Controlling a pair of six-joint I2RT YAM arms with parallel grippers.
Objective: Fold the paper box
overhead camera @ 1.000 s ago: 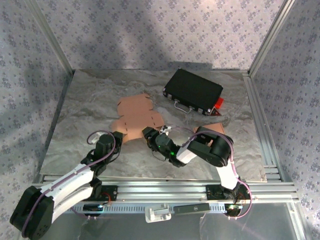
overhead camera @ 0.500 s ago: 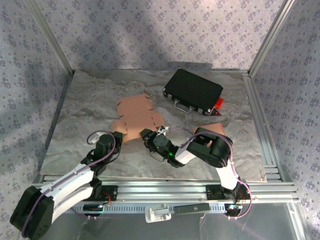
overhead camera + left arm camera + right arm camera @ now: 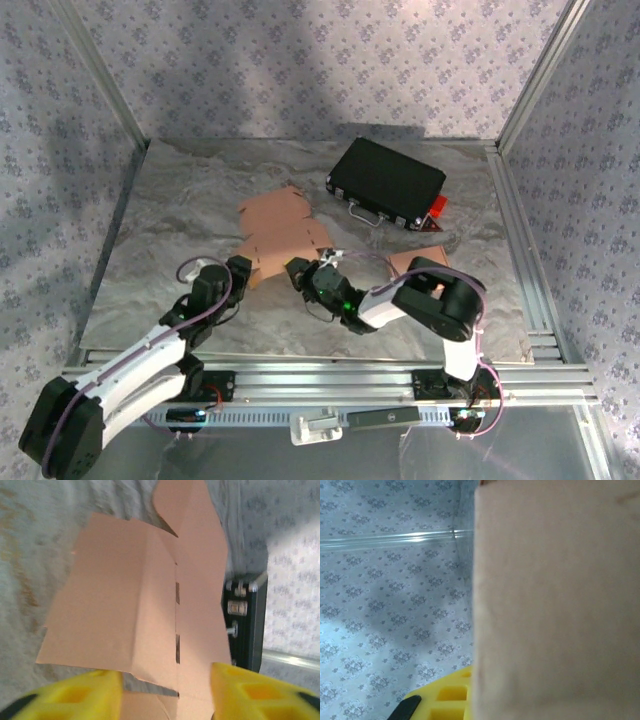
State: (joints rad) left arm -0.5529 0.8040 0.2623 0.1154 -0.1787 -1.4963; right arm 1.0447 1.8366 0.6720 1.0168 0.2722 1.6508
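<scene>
The paper box is a flat tan cardboard blank lying at the middle of the table. My left gripper sits at its near-left corner, jaws open. In the left wrist view the creased, slotted blank spreads ahead, and its near edge lies between the two yellow fingers without touching them. My right gripper is at the blank's near-right edge and shut on it. In the right wrist view the cardboard stands close against one yellow finger and hides the other.
A black case with a metal handle and a red tag lies at the back right, also seen in the left wrist view. A second tan cardboard piece lies under my right arm. Patterned walls and aluminium rails enclose the table.
My left gripper has opened off the blank's corner. My right gripper has closed onto its near-right edge. The blank has shifted slightly to the right.
</scene>
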